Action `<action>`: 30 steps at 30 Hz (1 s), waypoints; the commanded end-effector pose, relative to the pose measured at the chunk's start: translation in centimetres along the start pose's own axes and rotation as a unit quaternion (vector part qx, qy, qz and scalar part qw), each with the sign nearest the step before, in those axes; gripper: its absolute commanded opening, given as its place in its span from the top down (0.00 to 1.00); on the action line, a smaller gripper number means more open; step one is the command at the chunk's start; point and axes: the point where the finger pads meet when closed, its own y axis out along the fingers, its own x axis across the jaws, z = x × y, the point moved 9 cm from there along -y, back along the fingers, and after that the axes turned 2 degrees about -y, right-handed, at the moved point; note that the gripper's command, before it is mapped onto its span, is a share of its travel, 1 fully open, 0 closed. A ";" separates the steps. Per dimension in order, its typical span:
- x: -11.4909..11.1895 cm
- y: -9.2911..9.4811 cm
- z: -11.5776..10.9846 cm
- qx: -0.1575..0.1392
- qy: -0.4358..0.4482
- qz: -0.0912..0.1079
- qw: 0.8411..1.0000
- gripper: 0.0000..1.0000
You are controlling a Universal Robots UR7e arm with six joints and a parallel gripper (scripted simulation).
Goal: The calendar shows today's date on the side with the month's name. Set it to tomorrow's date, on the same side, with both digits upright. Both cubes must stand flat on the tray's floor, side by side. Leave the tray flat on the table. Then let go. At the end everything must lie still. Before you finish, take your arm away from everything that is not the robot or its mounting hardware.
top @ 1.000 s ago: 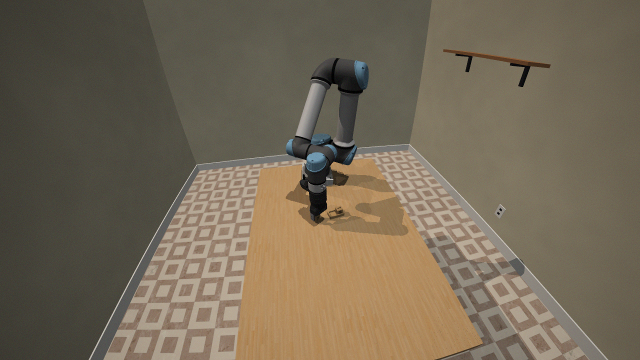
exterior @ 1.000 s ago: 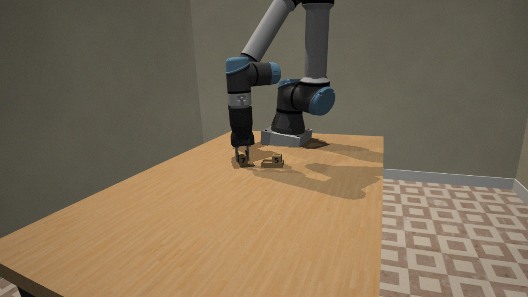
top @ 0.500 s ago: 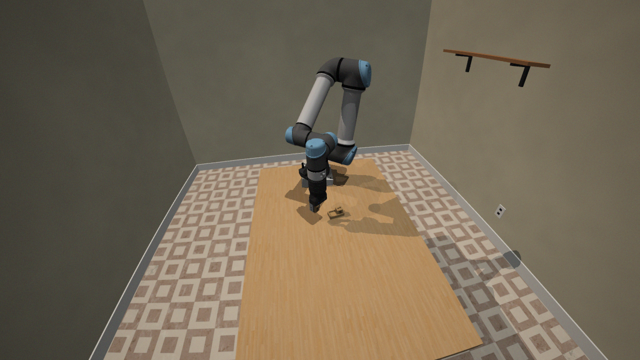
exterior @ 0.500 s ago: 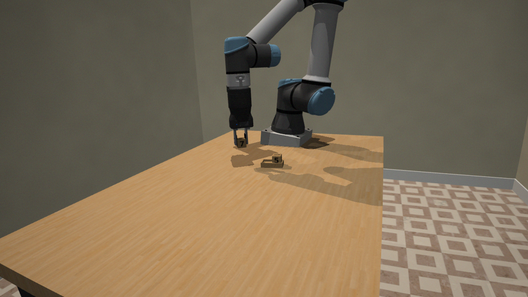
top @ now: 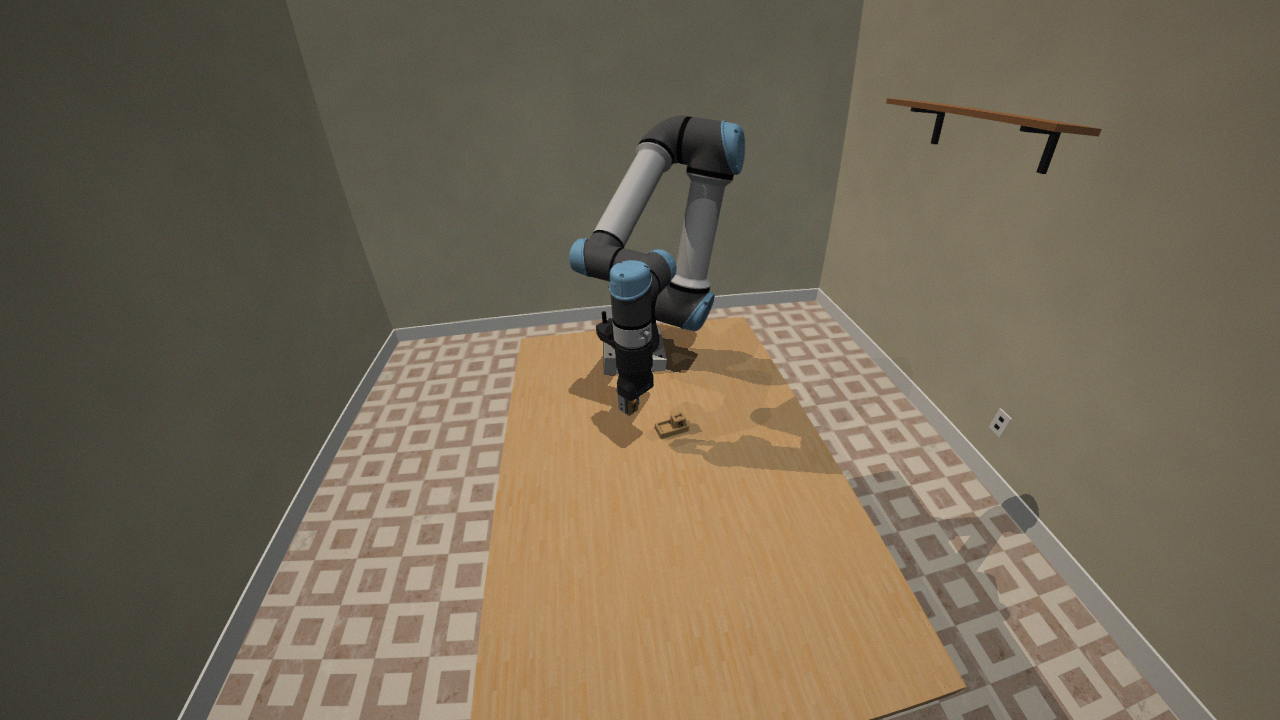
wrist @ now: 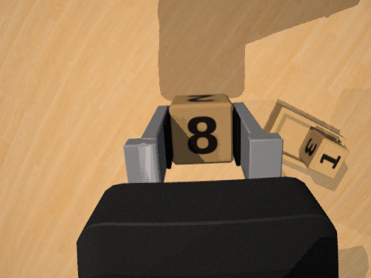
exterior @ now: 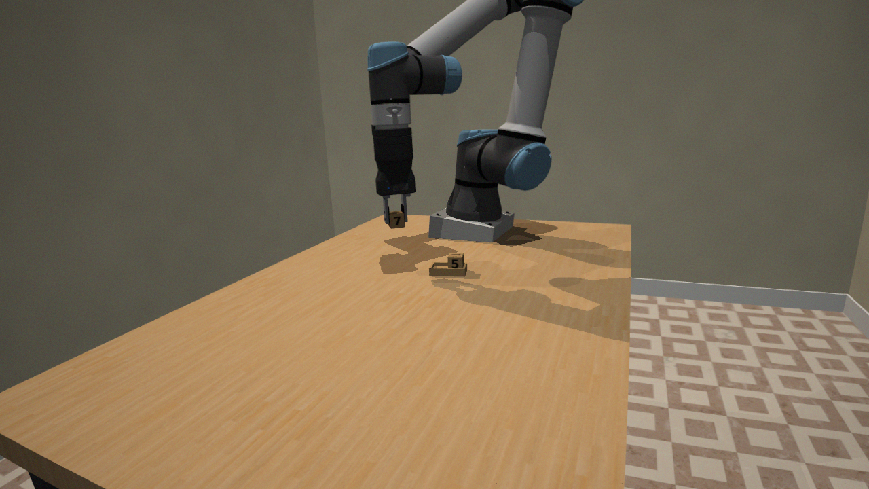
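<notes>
My gripper (wrist: 201, 123) is shut on a wooden number cube (wrist: 202, 129) and holds it well above the table. The cube's top face reads 8 in the wrist view, and its side reads 7 in the exterior view (exterior: 396, 220). The gripper also shows in the top view (top: 629, 404). The small wooden tray (exterior: 448, 269) lies flat on the table to the right of the gripper. The other cube (exterior: 455, 261) stands in the tray's right half and shows 5 toward the exterior view. In the wrist view that cube (wrist: 321, 154) shows 1 on top and 3 on a side. The tray's left half is empty.
The arm's grey base (exterior: 470, 225) stands on the table behind the tray. The table's far edge lies just beyond it. A wall shelf (top: 991, 116) hangs high on the right wall.
</notes>
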 end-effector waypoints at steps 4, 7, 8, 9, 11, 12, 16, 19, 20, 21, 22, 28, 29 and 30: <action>0.0 0.0 0.0 0.000 0.000 0.000 1.000 0.43; 0.0 0.0 0.0 0.000 -0.002 0.000 1.000 0.43; 0.1 0.0 0.0 0.000 -0.005 0.000 1.000 0.43; 0.1 -0.1 -0.1 0.000 -0.010 0.000 1.000 0.43; 0.3 -0.1 -0.2 0.000 -0.024 0.000 1.000 0.43; 0.4 -0.1 -0.3 0.000 -0.035 0.000 0.999 0.43; 1.3 -0.3 -0.8 0.000 -0.097 0.000 0.995 0.43; 2.1 -0.4 -1.3 0.000 -0.161 0.000 0.987 0.43; 2.1 -0.4 -1.3 0.000 -0.161 0.000 0.987 0.43; 2.1 -0.4 -1.3 0.000 -0.161 0.000 0.987 0.43; 2.1 -0.4 -1.3 0.000 -0.162 0.000 0.987 0.43; 3.9 -0.7 -2.3 0.000 -0.288 0.000 0.957 0.43; 4.2 -0.7 -2.5 0.000 -0.307 0.000 0.952 0.43; 4.3 -0.7 -2.6 0.000 -0.314 0.000 0.949 0.43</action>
